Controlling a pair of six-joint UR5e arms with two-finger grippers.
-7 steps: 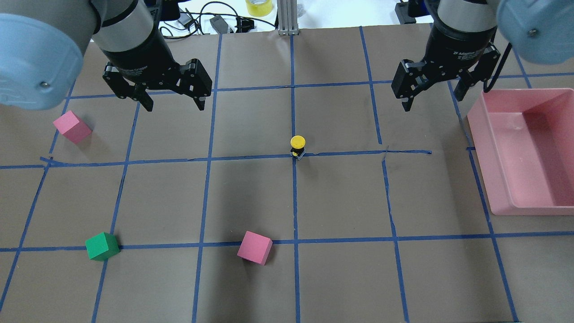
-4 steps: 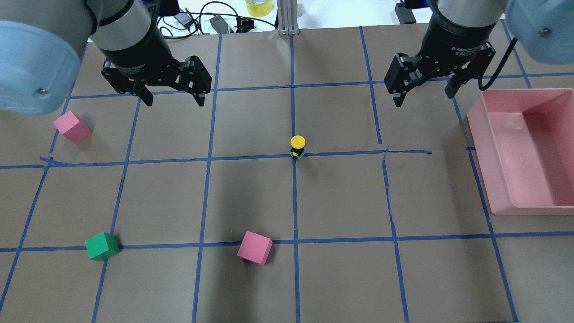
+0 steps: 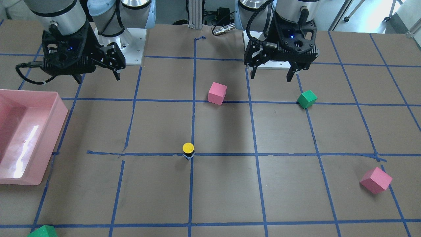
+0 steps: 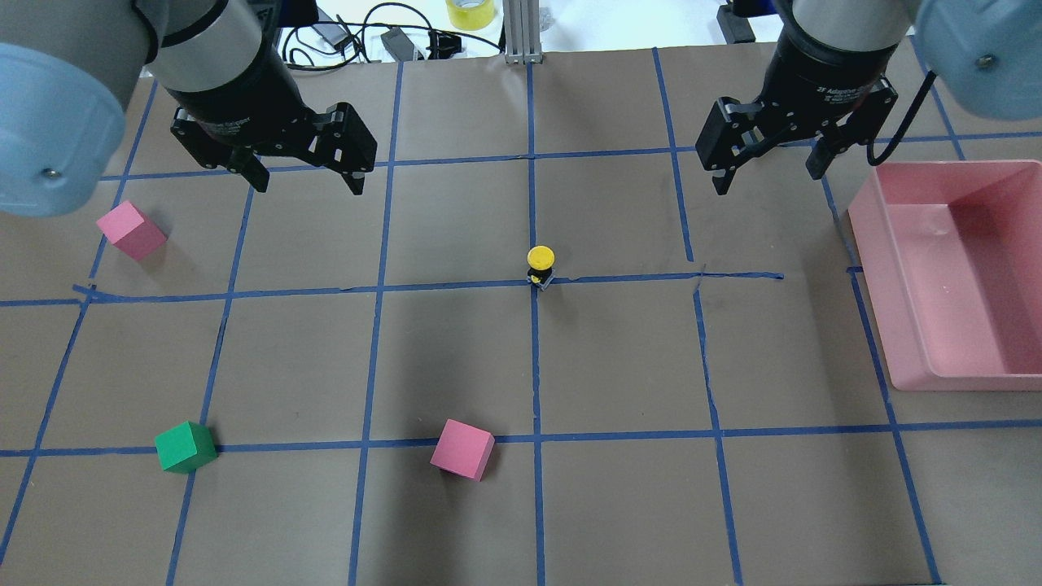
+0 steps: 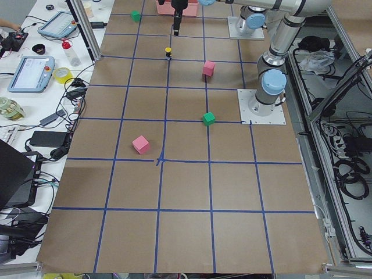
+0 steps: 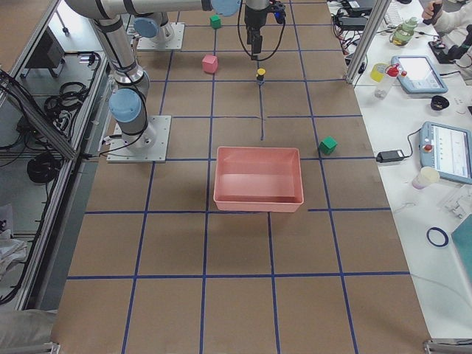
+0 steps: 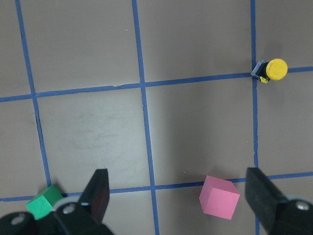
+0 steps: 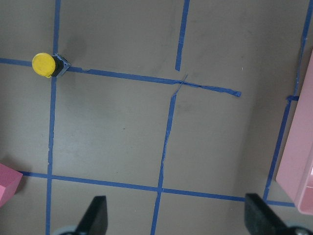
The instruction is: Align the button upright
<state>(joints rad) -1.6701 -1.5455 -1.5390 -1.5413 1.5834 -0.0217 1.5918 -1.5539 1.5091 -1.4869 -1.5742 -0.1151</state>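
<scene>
Left claw [image 4: 308,187] open, wide like right claw [image 4: 766,181], button [image 4: 540,266] upright on brown paper [image 4: 456,358] (blue tape grid [image 4: 536,366])

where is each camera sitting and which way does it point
Front-facing: across the table, facing the robot, looking steeply down; both claws show, left claw on the view's right.
Overhead: behind the robot, looking forward and down; both claws, right claw on the right.
Exterior left: table end, looking along it; arm bases on the right.
Exterior right: opposite end, pink bin nearby; bases on the left.
Left wrist: looks down; open jaws at bottom edge.
Right wrist: same.
Both wrist views share the button.
</scene>
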